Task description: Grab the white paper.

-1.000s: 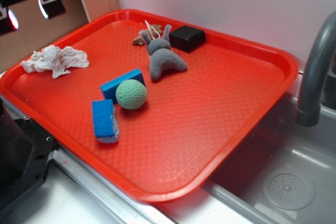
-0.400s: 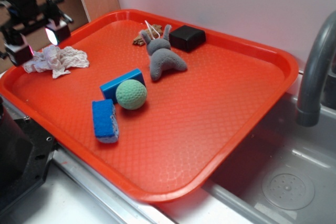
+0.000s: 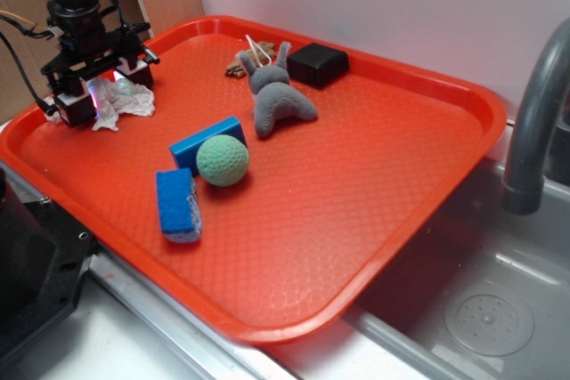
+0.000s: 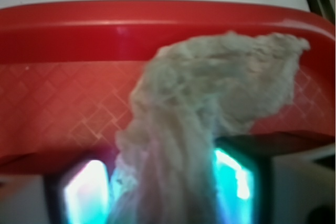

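Observation:
The white paper is a wrinkled wad at the far left of the red tray. My gripper has come down over it, and its two lit fingers stand on either side of the wad, still wide apart. In the wrist view the paper fills the gap between the fingers of my gripper and spreads out beyond them toward the tray's rim. The gripper hides part of the wad in the exterior view.
On the tray are a green ball against a blue block, a blue sponge, a grey plush toy, a black box and a small brown item. A sink with a grey faucet lies to the right.
My gripper has come down and rightward from the upper left corner onto the paper. Its fingers now straddle the wad. Nothing else on the tray has moved.

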